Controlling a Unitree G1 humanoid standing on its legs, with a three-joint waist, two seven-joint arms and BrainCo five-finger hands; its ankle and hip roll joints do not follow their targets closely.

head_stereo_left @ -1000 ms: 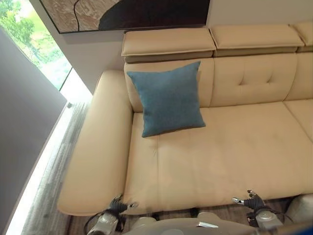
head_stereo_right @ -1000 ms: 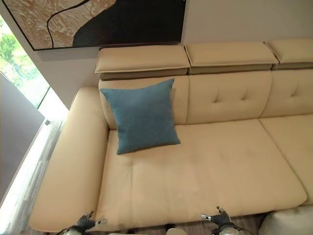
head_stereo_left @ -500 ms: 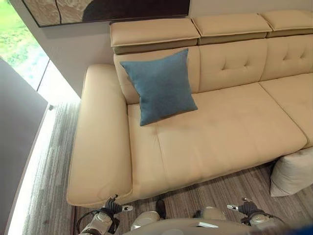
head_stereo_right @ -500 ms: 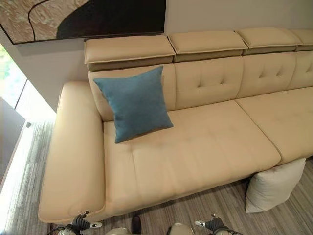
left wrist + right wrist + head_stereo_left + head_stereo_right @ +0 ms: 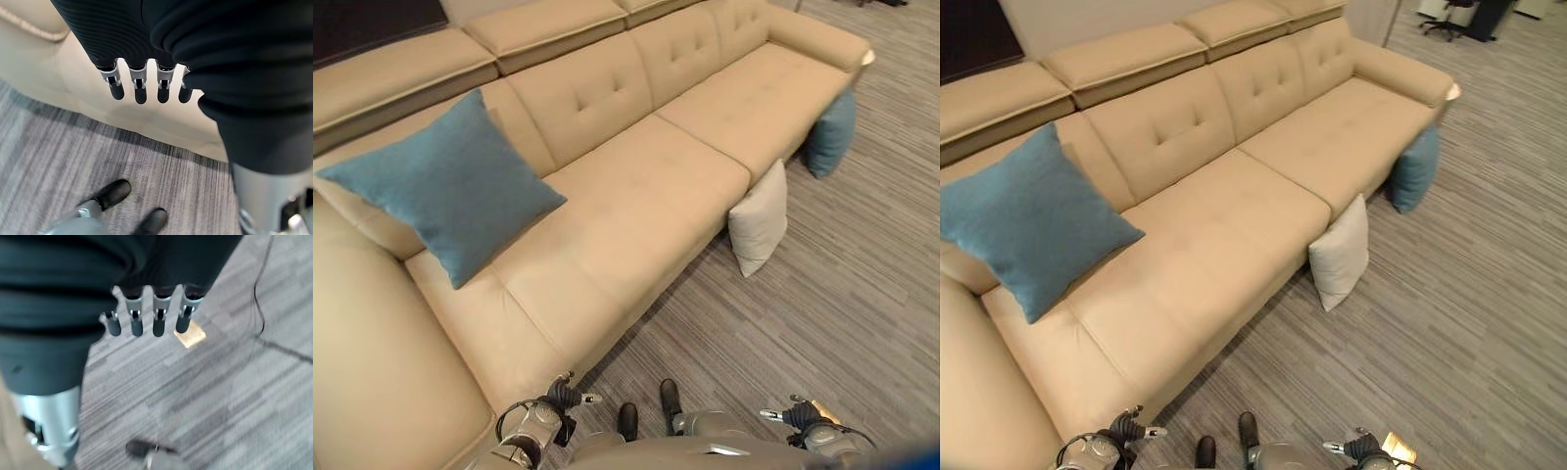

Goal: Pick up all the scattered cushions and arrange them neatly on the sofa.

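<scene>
Nearest the camera, the left hand (image 5: 560,397) hung low beside the front edge of the beige leather sofa (image 5: 636,211), its fingers (image 5: 140,90) straight and relaxed, holding nothing. The right hand (image 5: 798,417) hung over the grey striped carpet (image 5: 822,294), its fingers (image 5: 157,320) likewise straight and empty, with a small tan square (image 5: 190,334) lying on the carpet past them.

Further on, a blue cushion (image 5: 440,186) leaned upright against the sofa's backrest at the robot's left end of the seat. A cream cushion (image 5: 759,220) stood on the carpet, propped against the sofa's front about midway along it. Beyond that, a second blue cushion (image 5: 830,134) stood on the carpet, leaning against the sofa's front near the far armrest (image 5: 818,37). The two floor cushions were well apart from each other and from both hands. At the far end of the room, an office chair (image 5: 1447,18) stood on the carpet.
</scene>
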